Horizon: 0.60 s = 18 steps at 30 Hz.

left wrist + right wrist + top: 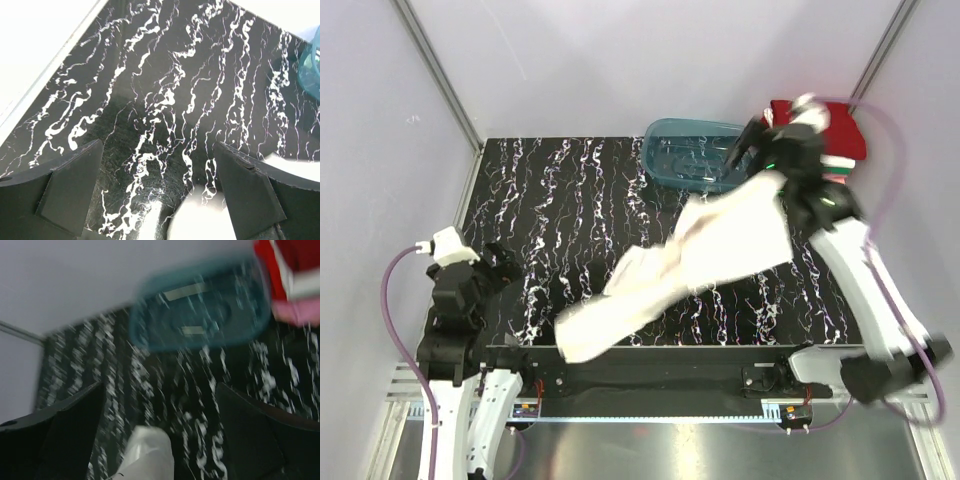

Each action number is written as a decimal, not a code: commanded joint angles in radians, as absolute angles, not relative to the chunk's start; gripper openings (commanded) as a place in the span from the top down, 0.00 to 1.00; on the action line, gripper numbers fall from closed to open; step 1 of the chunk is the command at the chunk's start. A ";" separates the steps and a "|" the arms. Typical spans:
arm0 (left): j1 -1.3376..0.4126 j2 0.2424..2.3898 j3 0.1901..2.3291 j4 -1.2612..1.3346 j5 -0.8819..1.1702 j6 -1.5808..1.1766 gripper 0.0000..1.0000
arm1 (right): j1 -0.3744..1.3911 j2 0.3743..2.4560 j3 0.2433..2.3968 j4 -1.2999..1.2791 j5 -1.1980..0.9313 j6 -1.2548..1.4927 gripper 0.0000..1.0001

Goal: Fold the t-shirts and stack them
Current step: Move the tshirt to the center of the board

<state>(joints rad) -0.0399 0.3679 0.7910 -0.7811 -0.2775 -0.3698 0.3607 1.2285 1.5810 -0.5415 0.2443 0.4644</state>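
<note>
**A:** Since it hangs so loosely, how would you expect the white cloth t-shirt [710, 250] to handle?

**B:** Light, limp and with no stiffness of its own, I'd judge. It sags in a long, crumpled band from high up by the right gripper [160, 390] down to the black white-veined table [550, 200]. Its lower end lies near the front edge, and the rest is in the air.

**A:** Is that gripper pinching it?

**B:** In the wrist view its two fingers stand wide apart, with only a pale fold of cloth low between them. The view is blurred, so I cannot tell what carries the shirt.

**A:** And the left gripper [159, 145]?

**B:** It is spread too, high over bare table at the left, with nothing between its fingers and well apart from the shirt.

**A:** Where would you take hold?

**B:** At a hem or shoulder edge, one corner per gripper. A single pinch just lets cloth like this bunch up and swing.

**A:** How does it look?

**B:** Plain white and rumpled, and I can make out no print from here. The stack of folded t-shirts [825, 135] sits at the far right corner with dark red on top and white and pink edges below. It is just beside the translucent teal plastic tub [695, 150].
</note>
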 commanded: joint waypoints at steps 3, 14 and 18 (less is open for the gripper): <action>-0.049 0.515 0.824 -0.703 -0.075 -0.344 0.01 | 0.357 1.304 1.238 -0.849 0.239 0.662 0.00; -0.570 0.793 0.801 -0.735 -0.165 -0.503 0.07 | 0.424 1.074 1.050 -0.934 0.209 0.770 0.01; -0.615 0.853 0.758 -0.674 -0.173 -0.601 0.14 | 0.642 1.107 0.927 -0.868 0.139 0.911 0.00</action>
<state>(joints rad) -0.6090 0.8280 0.7868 -0.7418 -0.1284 -0.5060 0.4969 1.0451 1.0214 -0.8917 0.1955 0.7792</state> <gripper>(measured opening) 0.891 0.993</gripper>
